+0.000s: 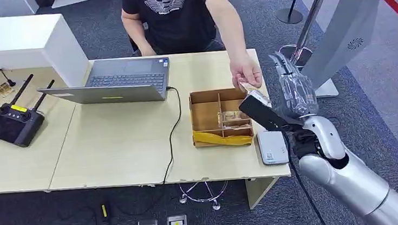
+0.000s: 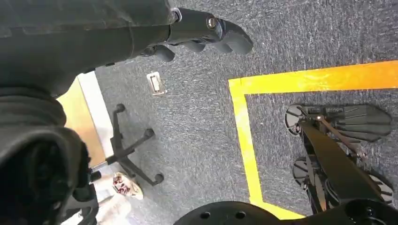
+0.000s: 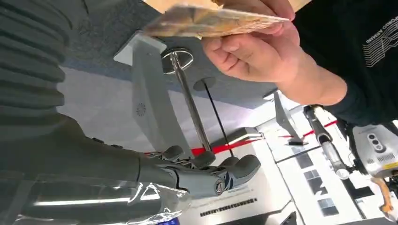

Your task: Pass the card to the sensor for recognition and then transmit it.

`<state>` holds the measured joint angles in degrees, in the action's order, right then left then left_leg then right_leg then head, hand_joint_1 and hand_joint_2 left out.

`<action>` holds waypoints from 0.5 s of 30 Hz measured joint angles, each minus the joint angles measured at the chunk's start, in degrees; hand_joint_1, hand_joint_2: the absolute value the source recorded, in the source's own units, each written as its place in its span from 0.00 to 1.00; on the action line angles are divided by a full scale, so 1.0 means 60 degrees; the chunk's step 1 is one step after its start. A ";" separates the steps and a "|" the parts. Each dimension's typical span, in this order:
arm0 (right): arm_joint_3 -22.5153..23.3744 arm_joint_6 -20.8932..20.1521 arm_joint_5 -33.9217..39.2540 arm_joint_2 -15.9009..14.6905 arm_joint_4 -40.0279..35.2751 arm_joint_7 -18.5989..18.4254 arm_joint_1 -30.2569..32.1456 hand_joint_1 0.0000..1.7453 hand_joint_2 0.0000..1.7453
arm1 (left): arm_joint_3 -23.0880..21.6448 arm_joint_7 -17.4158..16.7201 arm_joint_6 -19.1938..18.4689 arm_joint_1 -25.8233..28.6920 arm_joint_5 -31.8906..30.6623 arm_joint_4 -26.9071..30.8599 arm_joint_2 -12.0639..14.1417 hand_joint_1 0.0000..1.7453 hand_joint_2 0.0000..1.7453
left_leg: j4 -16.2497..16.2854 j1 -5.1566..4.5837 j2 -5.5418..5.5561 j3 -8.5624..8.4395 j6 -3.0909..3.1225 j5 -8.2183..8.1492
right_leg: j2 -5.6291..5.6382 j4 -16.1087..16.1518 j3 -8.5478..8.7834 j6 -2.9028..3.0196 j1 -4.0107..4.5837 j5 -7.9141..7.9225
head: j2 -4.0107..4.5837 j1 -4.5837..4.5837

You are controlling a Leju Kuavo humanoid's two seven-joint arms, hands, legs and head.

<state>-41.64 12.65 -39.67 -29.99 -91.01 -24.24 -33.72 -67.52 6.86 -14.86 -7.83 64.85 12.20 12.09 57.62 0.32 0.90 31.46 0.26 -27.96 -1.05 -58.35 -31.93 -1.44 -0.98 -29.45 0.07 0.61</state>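
My right hand (image 1: 293, 90) hovers past the worktop's (image 1: 123, 146) far corner, fingers extended and holding nothing, as a person's hand (image 1: 247, 76) pinches the card (image 3: 213, 21) just beside it. The grey sensor (image 1: 272, 147) lies near the cardboard box (image 1: 220, 117). I judge the handover stage reached; next I should keep the fingers clear while the card leaves. My left hand (image 2: 206, 33) hangs over carpet, fingers extended, empty.
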 joint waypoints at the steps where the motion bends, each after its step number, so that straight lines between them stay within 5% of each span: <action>1: -0.0011 0.0033 0.0000 0.0026 0.0066 0.0025 0.0004 0.00 1.00 | 0.0000 -0.0003 0.0000 0.0000 0.0000 0.0000 -0.0007 0.00 0.00 | 0.0000 0.0000 0.0000 0.0000 0.0000 0.0000 | 0.0000 0.0000 0.0000 0.0000 0.0000 0.0000 | 0.0000 0.0000; 5: -0.0018 0.0106 -0.0015 0.0131 0.0365 0.0149 0.0005 0.00 1.00 | 0.0000 -0.0003 0.0000 0.0001 0.0000 0.0000 -0.0015 0.00 0.00 | 0.0001 -0.0001 0.0000 0.0000 0.0000 0.0000 | 0.0000 0.0000 0.0000 0.0000 0.0000 0.0000 | 0.0000 0.0000; 6: -0.0018 0.0109 -0.0015 0.0160 0.0445 0.0164 0.0004 0.59 1.00 | 0.0000 -0.0003 0.0000 0.0001 0.0000 0.0000 -0.0015 0.00 0.00 | 0.0001 -0.0001 0.0000 0.0001 0.0000 0.0000 | 0.0000 0.0000 0.0000 0.0001 -0.0001 0.0001 | 0.0000 0.0000; 7: -0.0018 0.0113 -0.0015 0.0182 0.0503 0.0171 0.0004 0.59 1.00 | 0.0000 -0.0003 0.0000 0.0001 0.0000 0.0000 -0.0015 0.00 0.00 | 0.0001 -0.0001 -0.0001 0.0000 0.0000 0.0000 | 0.0001 0.0000 -0.0001 0.0001 0.0000 0.0001 | 0.0000 0.0000; 8: -0.0018 0.0109 -0.0007 0.0204 0.0550 0.0200 0.0004 1.00 1.00 | 0.0000 -0.0003 0.0000 0.0001 0.0000 0.0000 -0.0015 0.00 0.00 | 0.0001 0.0000 -0.0001 0.0000 0.0000 0.0000 | 0.0000 0.0000 -0.0001 0.0001 0.0000 0.0001 | 0.0000 0.0000; 15: -0.0018 0.0149 0.0098 0.0302 0.0773 0.0328 0.0005 1.00 1.00 | 0.0000 -0.0003 0.0000 0.0004 0.0000 -0.0004 -0.0015 0.00 0.00 | 0.0001 0.0000 -0.0002 -0.0001 0.0000 0.0000 | 0.0001 0.0000 -0.0002 0.0003 0.0000 0.0002 | 0.0000 0.0000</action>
<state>-41.75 13.55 -39.08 -28.17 -86.38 -22.27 -33.70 -67.52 6.84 -14.86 -7.80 64.85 12.17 12.00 57.62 0.32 0.89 31.45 0.26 -27.96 -1.04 -58.35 -31.94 -1.42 -0.98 -29.44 0.07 0.61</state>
